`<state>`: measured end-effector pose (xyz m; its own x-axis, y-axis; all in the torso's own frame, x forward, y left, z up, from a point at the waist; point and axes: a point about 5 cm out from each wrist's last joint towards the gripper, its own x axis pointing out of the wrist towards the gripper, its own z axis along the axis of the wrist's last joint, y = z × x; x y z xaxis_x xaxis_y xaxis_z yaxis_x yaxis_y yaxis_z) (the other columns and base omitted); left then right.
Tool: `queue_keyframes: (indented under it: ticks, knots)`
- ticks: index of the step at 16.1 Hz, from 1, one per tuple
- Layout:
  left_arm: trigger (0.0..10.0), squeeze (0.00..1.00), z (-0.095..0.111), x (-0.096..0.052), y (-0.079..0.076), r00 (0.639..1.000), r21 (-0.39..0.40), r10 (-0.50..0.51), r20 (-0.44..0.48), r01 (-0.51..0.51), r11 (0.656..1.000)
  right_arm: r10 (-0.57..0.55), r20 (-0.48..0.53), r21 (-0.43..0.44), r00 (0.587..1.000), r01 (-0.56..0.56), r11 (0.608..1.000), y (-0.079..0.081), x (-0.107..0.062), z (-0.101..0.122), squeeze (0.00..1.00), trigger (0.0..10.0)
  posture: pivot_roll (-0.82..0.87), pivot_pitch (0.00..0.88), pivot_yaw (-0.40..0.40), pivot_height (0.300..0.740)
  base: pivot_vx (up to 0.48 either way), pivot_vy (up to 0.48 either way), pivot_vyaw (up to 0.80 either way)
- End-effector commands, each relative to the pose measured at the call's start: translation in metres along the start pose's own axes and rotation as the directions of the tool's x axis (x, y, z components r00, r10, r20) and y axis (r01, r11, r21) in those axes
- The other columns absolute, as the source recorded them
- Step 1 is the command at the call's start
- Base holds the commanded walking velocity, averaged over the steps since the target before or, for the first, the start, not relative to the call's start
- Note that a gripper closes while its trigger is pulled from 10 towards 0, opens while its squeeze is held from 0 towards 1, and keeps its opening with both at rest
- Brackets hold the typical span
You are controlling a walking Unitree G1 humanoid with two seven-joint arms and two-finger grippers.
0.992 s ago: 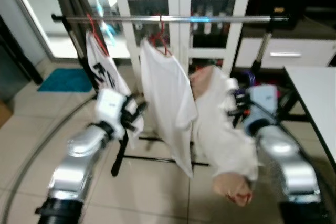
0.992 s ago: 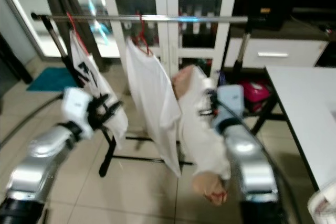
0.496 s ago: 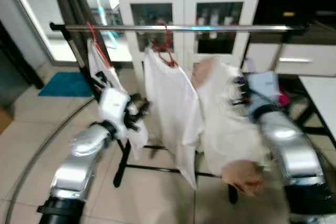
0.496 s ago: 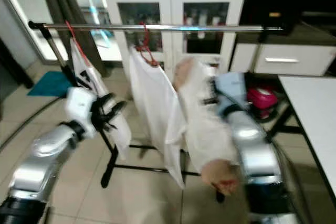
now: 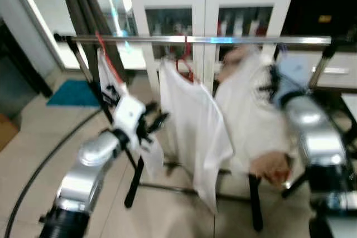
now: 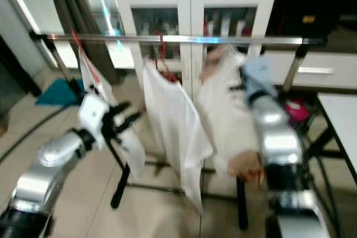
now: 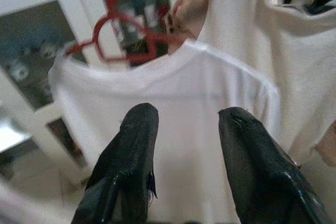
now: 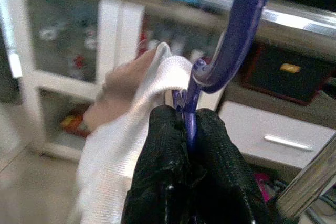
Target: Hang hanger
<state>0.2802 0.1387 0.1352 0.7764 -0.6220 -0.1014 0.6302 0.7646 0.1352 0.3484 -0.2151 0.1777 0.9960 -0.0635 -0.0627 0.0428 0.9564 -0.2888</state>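
Note:
A metal clothes rail (image 5: 223, 40) crosses the view at chest height. My right gripper (image 8: 187, 129) is shut on the neck of a blue hanger (image 8: 233, 30) whose hook rises in front of the rail. On that hanger hangs a white and peach garment (image 5: 251, 121), held up just under the rail. A white shirt (image 5: 195, 126) hangs on a red hanger (image 7: 123, 32) at the rail's middle. Another white printed shirt (image 5: 114, 90) hangs at the left end. My left gripper (image 7: 184, 129) is open, pointing at the middle shirt, a little short of it.
A white glass-door cabinet (image 5: 212, 4) stands behind the rail. The rack's black feet (image 5: 134, 185) rest on the tiled floor. A white table edge (image 6: 337, 121) lies to the right. A blue mat (image 5: 70, 93) is at the far left.
My right arm has lifted the garment and blue hanger up toward the rail. The camera has moved closer and tilted. My left gripper stays open beside the middle shirt.

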Motion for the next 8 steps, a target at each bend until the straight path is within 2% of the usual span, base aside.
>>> queue_keyframes:
  ticks: [1,6,7,8]
  knots:
    - [10.0,0.00,0.004,-0.004,0.005,1.000,0.016,0.009,0.007,-0.009,1.000,0.022,0.077,-0.002,0.997,-0.022,1.000,0.008,0.003,0.017,0.00,10.0,-0.09,0.000,0.062,0.740,0.000,0.000,0.00]
    - [10.0,0.00,0.023,-0.009,-0.008,0.988,0.037,-0.148,0.042,0.147,0.989,0.054,0.047,-0.038,0.997,-0.052,0.998,0.003,0.029,0.026,0.00,10.0,-0.05,0.000,0.019,0.740,0.000,0.000,0.00]
    - [10.0,0.00,0.028,-0.011,-0.012,0.979,0.051,-0.201,0.044,0.199,0.979,0.072,0.024,0.018,0.997,-0.073,0.997,0.004,0.035,0.027,0.00,10.0,-0.04,0.000,0.015,0.740,0.000,0.000,0.00]
    - [10.0,0.00,0.031,-0.013,-0.014,0.974,0.061,-0.221,0.043,0.219,0.974,0.077,0.017,0.039,0.997,-0.078,0.996,0.003,0.039,0.028,0.00,10.0,-0.03,0.000,0.011,0.740,0.000,0.000,0.00]
